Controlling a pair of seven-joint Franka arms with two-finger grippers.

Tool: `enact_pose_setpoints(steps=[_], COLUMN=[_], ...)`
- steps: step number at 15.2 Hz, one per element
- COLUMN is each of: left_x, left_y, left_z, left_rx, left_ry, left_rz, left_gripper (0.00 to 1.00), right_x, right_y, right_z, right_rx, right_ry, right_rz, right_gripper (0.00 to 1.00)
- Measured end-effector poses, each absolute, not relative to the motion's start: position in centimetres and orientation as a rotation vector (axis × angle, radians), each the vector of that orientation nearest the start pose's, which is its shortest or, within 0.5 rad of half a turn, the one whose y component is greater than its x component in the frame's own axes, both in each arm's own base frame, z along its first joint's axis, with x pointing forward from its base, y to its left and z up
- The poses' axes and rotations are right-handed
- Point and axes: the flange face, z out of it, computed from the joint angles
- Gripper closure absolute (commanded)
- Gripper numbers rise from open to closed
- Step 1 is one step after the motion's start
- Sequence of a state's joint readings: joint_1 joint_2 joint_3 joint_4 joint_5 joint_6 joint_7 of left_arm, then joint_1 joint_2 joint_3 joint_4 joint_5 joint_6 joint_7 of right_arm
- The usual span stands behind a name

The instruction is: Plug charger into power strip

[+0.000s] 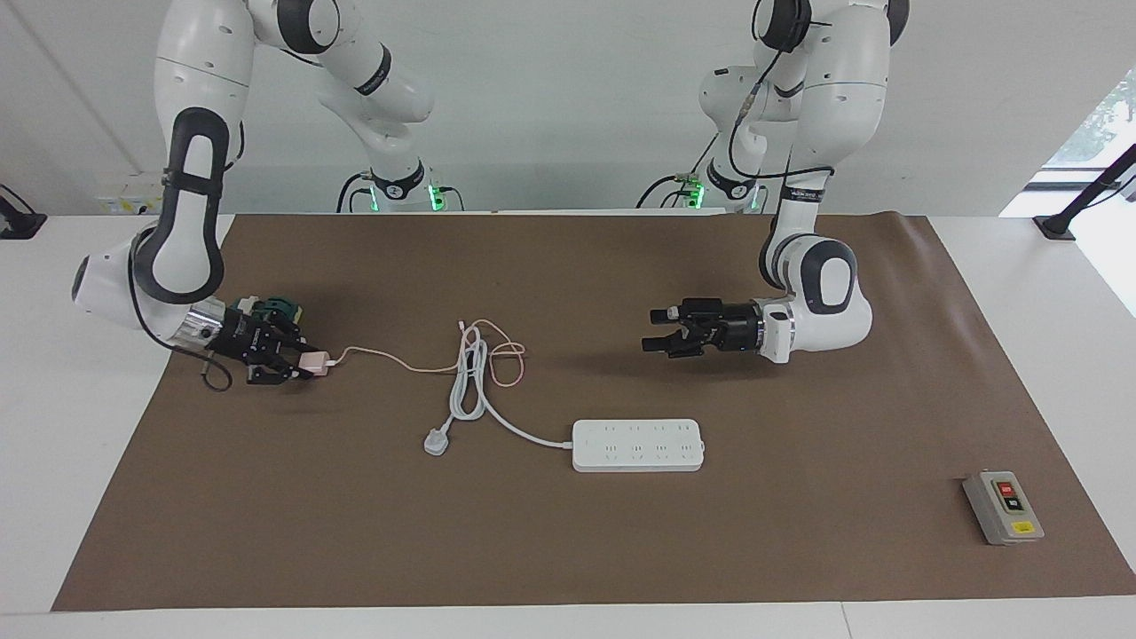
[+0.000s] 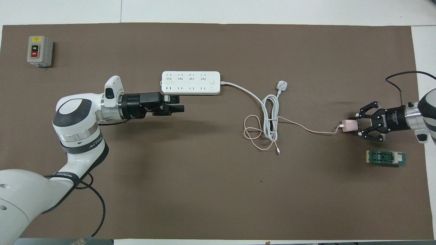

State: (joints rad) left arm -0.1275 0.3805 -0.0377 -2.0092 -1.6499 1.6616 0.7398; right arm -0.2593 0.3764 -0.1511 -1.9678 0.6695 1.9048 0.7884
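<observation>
Charger [image 1: 311,361] first: the small pale-pink cube lies on the brown mat [image 1: 568,550] at the right arm's end of the table, well apart from the power strip [image 1: 638,445] and nearer to the robots than the strip. The right gripper [image 1: 293,365] is clenched on it, its fingertips pressed against the cube's two sides in the overhead view [image 2: 351,126], with the cube low at the mat. Whether the cube has left the mat I cannot tell.

From the charger a thin pink cable [image 1: 390,361] runs along the mat toward the power strip and ends in a loose loop [image 2: 253,132] that overlaps the coiled white cord [image 1: 470,377]. That thick cord leaves the strip's end that faces the right arm, folds into a long bundle, and finishes in a white three-pin plug [image 1: 436,441] lying about level with the strip.

The power strip lies flat, sockets up, near the middle of the mat. The left gripper [image 1: 655,330] hangs over the mat on the robots' side of the strip, pointing toward the right arm's end, fingers spread and holding nothing.

A small green part [image 2: 386,158] lies nearer to the robots than the charger, close by the right gripper. A grey box with red and black buttons [image 1: 1004,507] sits at the left arm's end of the table, farther from the robots than the strip.
</observation>
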Motion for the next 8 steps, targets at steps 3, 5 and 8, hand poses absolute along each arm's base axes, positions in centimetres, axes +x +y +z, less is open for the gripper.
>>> enact_pose_setpoints(steps=[3,5,8], left_x=[56.7,56.8,56.7], left_y=[-19.3,-19.5,-20.0], left_z=[31.0,31.2,31.3], left_rx=[1.57,1.569,1.567], left_ry=[0.024,0.018,0.013], left_rz=[-0.09,-0.089,-0.089], left_gripper=[0.0,0.0,0.0], right_x=[54.9,55.8,57.4], right_y=[-17.4,-16.2,-11.8], right_z=[27.6,29.4,34.2], right_rx=[-1.848,-1.838,-1.826], right_ry=[1.812,1.796,1.811], right_rz=[0.716,0.758,0.781], right_gripper=[1.0,1.0,1.0])
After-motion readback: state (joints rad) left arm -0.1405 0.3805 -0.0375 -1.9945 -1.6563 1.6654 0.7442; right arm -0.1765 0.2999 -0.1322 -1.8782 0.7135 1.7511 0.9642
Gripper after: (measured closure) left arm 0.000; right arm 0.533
